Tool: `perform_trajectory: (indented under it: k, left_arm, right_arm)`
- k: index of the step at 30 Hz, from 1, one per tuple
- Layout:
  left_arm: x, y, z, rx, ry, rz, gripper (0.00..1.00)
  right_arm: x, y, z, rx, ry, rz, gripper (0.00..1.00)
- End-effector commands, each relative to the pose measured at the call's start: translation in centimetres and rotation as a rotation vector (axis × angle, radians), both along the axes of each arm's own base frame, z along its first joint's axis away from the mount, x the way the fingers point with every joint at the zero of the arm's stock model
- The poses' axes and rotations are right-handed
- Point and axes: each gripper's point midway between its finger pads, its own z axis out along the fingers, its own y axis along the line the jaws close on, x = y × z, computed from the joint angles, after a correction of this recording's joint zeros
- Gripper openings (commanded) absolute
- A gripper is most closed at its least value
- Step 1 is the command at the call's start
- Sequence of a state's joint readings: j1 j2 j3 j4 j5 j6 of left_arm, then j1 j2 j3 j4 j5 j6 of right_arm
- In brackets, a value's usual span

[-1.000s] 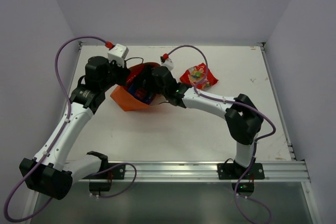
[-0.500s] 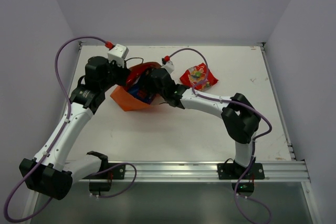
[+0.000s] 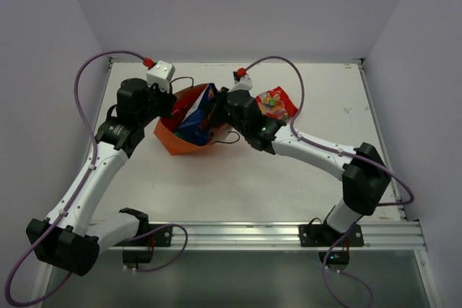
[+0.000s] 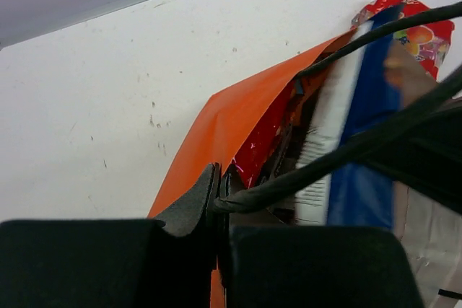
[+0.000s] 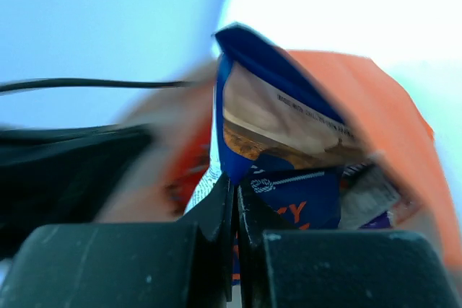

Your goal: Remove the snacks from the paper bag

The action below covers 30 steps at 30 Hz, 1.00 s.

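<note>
The orange paper bag (image 3: 173, 138) lies on the table with its mouth toward the right arm. My left gripper (image 3: 172, 108) is shut on the bag's rim and dark handle loop (image 4: 303, 171), holding the mouth up. My right gripper (image 3: 218, 110) is shut on the lower edge of a blue snack packet (image 3: 196, 115), which sticks halfway out of the bag. In the right wrist view the blue packet (image 5: 289, 128) rises from my right gripper (image 5: 236, 196), with the orange bag (image 5: 393, 110) behind it. More packets, one red (image 4: 261, 138), show inside the bag. A red candy-print packet (image 3: 276, 102) lies on the table.
The red candy-print packet sits just behind the right forearm, right of the bag. One black handle loop (image 3: 224, 140) trails onto the table (image 3: 245, 178) in front of the bag. Walls close the table in at the back and on both sides.
My right gripper has shut on the blue packet inside the bag and drawn it up and out of the mouth. The right elbow has swung right. The left gripper has kept its hold.
</note>
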State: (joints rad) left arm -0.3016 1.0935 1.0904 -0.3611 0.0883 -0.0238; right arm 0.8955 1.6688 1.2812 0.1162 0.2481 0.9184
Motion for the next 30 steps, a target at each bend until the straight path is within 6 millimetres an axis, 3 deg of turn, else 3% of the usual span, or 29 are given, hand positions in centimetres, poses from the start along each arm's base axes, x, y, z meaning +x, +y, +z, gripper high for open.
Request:
perform_trajectory:
  k: [1,3,4,6,7,10,11,13,14,15,16,18,19,21,22,24,27,30]
  left_arm:
    - [0.3,0.7,2.0,-0.007,-0.074,0.042,0.00]
    - [0.5,1.0,2.2,0.000,-0.081,0.060,0.00]
    - [0.5,1.3,2.3,0.005,-0.084,0.072,0.00]
    - [0.7,1.3,2.5,0.006,-0.091,0.077,0.00]
    - [0.9,1.9,2.6,0.015,-0.095,0.106,0.00]
    - [1.2,2.3,2.9,0.023,-0.102,0.132,0.00]
    - [1.4,2.4,2.8,0.026,-0.100,0.139,0.00]
    - [1.5,2.6,3.0,0.035,-0.103,0.152,0.00]
    - [1.5,2.7,3.3,0.035,-0.109,0.153,0.00]
    - [1.5,2.7,3.3,0.037,-0.112,0.154,0.00]
    - [1.5,2.7,3.4,0.038,-0.115,0.153,0.00]
    - [1.5,2.7,3.7,0.038,-0.126,0.152,0.00]
    - [1.6,2.8,3.8,0.065,-0.140,0.138,0.00]
    - [1.7,2.8,4.4,0.074,-0.164,0.131,0.00]
    - [1.7,2.8,4.5,0.076,-0.172,0.130,0.00]
    - [1.9,2.6,5.2,0.081,-0.198,0.119,0.00]
    - [2.2,2.0,6.0,0.089,-0.231,0.079,0.00]
    - [2.7,1.6,6.9,0.102,-0.260,0.051,0.00]
  right_arm:
    - [-1.9,-2.2,10.1,0.073,-0.222,0.052,0.00]
    - [-2.7,-3.0,11.4,0.066,-0.253,0.070,0.00]
    - [-3.6,-3.7,13.2,0.071,-0.298,0.088,0.00]
    - [-4.4,-4.7,14.8,0.058,-0.334,0.104,0.00]
    - [-5.0,-5.7,16.7,0.055,-0.388,0.107,0.00]
    - [-5.6,-7.7,18.3,0.025,-0.423,0.105,0.00]
    - [-5.2,-9.8,19.8,0.027,-0.457,0.061,0.00]
    - [-3.5,-13.5,18.7,-0.040,-0.432,-0.034,0.00]
    - [-3.3,-15.5,19.1,-0.046,-0.440,-0.083,0.00]
    - [-2.7,-17.1,18.0,-0.072,-0.409,-0.123,0.00]
    - [-1.0,-19.9,16.1,-0.096,-0.360,-0.205,0.00]
    - [-0.5,-23.0,14.0,-0.120,-0.302,-0.272,0.00]
    - [0.3,-25.4,11.5,-0.145,-0.242,-0.332,0.00]
    - [0.3,-27.3,8.7,-0.161,-0.176,-0.358,0.00]
    - [0.7,-29.1,5.6,-0.172,-0.102,-0.402,0.00]
    - [1.0,-31.4,2.5,-0.178,-0.027,-0.446,0.00]
    - [1.1,-33.7,-4.5,-0.220,0.130,-0.491,0.00]
    - [1.6,-33.9,-7.7,-0.240,0.206,-0.491,0.00]
